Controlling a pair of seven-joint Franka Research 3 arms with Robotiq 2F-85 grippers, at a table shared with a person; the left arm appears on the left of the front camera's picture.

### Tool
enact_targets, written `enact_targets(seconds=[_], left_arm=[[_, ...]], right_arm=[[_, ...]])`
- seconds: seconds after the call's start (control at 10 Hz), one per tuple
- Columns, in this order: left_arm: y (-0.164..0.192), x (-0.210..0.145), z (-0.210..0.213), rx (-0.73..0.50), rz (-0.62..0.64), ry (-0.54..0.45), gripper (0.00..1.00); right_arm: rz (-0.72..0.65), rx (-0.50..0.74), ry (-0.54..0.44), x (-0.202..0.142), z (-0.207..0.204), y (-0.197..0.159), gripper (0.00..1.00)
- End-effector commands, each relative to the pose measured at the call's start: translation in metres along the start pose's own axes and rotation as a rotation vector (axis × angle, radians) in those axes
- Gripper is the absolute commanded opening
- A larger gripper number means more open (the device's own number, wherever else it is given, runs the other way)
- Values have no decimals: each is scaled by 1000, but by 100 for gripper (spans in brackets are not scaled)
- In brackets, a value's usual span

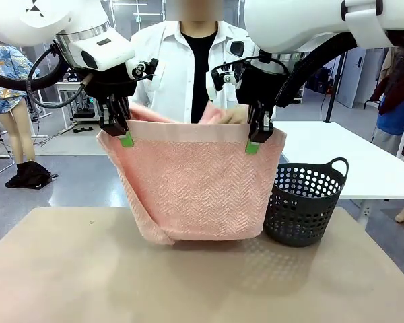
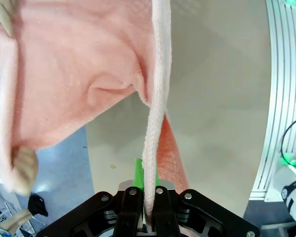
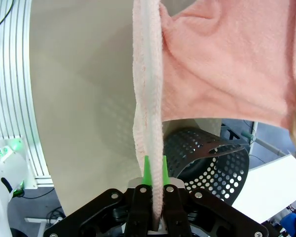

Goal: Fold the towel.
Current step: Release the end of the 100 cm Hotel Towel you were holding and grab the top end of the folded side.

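The salmon-pink towel (image 1: pixel 192 185) hangs spread above the tan table, its zigzag weave facing me and a paler band along its top edge. My left gripper (image 1: pixel 125 139) is shut on the towel's upper left corner, my right gripper (image 1: pixel 253 145) on the upper right corner. The far half of the towel runs back to the person, whose hand (image 1: pixel 237 115) holds it behind the top edge. In the left wrist view the towel edge (image 2: pixel 155 123) rises from between the closed fingers, and in the right wrist view the towel edge (image 3: pixel 148 113) does the same.
A dark perforated basket (image 1: pixel 304 202) stands on the table (image 1: pixel 188 282) right of the towel, close to its lower corner. A person in a white shirt (image 1: pixel 168 60) stands at the far side. A white table (image 1: pixel 350 155) lies behind at the right.
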State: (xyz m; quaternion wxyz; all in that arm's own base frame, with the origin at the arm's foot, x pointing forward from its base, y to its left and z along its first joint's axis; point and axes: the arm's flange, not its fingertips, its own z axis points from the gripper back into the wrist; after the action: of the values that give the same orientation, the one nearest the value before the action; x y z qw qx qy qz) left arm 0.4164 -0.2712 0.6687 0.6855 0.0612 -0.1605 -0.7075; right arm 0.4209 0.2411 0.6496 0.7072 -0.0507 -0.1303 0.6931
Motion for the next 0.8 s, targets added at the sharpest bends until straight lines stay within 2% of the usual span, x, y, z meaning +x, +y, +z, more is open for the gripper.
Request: enact_targets(seconds=[0.0, 0.7], left_arm=[[0, -1, 1, 1, 0, -1, 0], [0, -1, 1, 1, 0, -1, 0]], right_arm=[[7, -5, 5, -1, 2, 0, 0], [7, -5, 5, -1, 2, 0, 0]])
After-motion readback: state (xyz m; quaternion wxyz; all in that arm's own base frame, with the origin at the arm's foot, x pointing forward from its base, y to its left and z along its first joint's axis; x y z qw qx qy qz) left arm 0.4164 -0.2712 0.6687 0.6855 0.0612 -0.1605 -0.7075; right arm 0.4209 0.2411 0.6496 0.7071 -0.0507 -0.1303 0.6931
